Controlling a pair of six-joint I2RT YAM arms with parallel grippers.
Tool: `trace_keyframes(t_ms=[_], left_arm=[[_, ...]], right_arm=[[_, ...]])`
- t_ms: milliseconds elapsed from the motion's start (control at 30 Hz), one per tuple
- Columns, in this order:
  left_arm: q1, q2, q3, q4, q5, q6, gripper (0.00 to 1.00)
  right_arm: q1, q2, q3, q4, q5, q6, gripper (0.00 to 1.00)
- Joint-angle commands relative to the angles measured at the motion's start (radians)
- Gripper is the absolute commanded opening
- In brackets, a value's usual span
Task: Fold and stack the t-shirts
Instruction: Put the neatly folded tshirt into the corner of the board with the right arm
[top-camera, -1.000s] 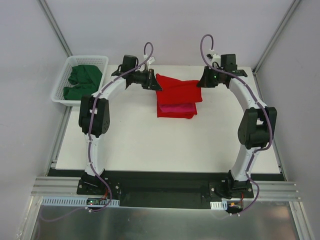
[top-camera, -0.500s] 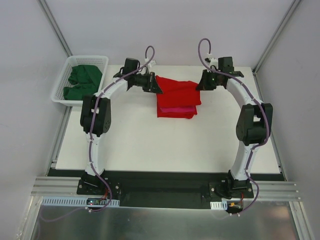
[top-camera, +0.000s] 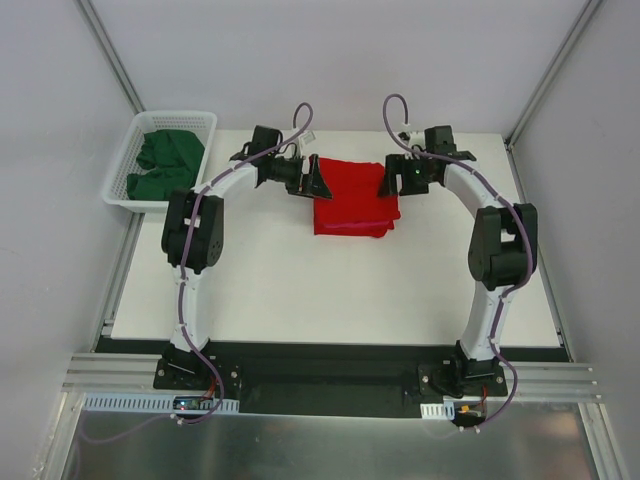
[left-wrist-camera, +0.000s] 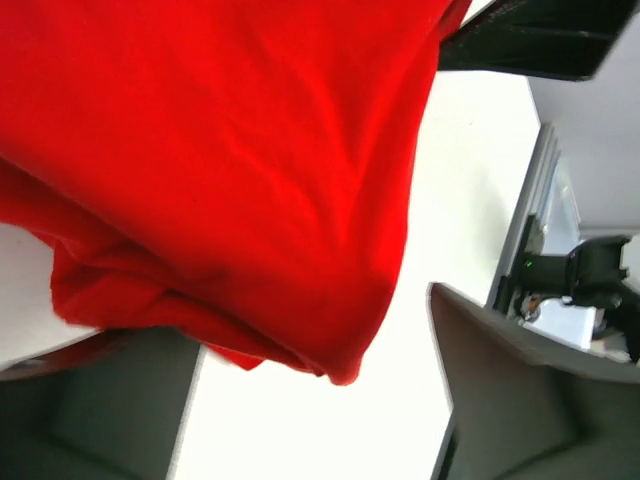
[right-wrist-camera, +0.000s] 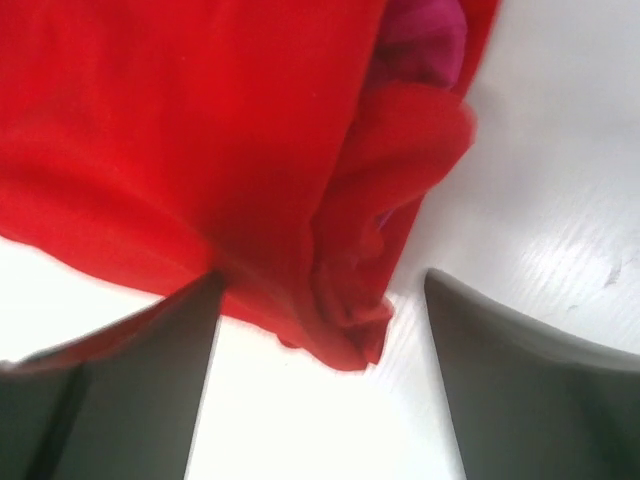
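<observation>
Left jaws apart, straddling the left edge of the red t-shirt (left-wrist-camera: 230, 170), nothing clamped. Right jaws apart too, at its right edge, cloth lying loose between them.

Left to right:
- **Basket:** the white lattice basket (top-camera: 122, 170) sits just off the far-left corner of the surface (top-camera: 300, 290). Dark green t-shirts (top-camera: 165, 160) are bunched inside it, unfolded.
- **Left jaws:** right of the basket.
- **Stack:** further right of the basket. The red t-shirt is folded into a rough rectangle on top of a magenta-pink t-shirt (right-wrist-camera: 425, 40), which peeks out only at the red one's edge.
- **Right jaws:** farthest from the basket.

Progress, my read: three shirts are folded and stacked, counting another red one under the magenta, and the top one looks placed, with neither arm gripping it. Its side edges look lumpy in both wrist views and may want a tidy.

Left to do: the green ones in the basket, and I can't tell how many. Each needs pulling out, flattening, folding and adding on the red. Probably around halfway, maybe less.
</observation>
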Motion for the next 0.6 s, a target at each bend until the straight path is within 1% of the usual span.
trace_keyframes(t_ms=[0,67,100,200,267,400,567], left_arm=[[0.002,-0.044,-0.035,-0.005,0.020,0.018,0.99],[0.001,-0.067,-0.053,-0.005,0.020,0.016,0.99],[0.001,-0.075,-0.074,-0.005,0.026,0.018,0.99],[0.002,-0.101,-0.124,-0.005,0.037,0.019,0.99],[0.001,-0.112,-0.145,-0.005,0.040,0.019,0.99],[-0.006,-0.133,-0.203,-0.005,0.030,0.022,0.99],[-0.030,-0.147,-0.210,-0.005,0.017,0.041,0.99]], right_arm=[[0.001,-0.075,-0.047,0.030,0.031,-0.029,0.92],[0.001,-0.111,-0.069,0.043,0.039,-0.032,0.96],[0.000,-0.122,-0.087,0.043,0.038,-0.038,0.96],[0.000,-0.161,-0.121,0.058,0.039,-0.046,0.96],[0.000,-0.168,-0.150,0.064,0.032,-0.049,0.93],[-0.002,-0.167,-0.187,0.075,0.015,-0.048,0.92],[-0.002,-0.135,-0.223,0.110,-0.030,-0.040,0.90]])
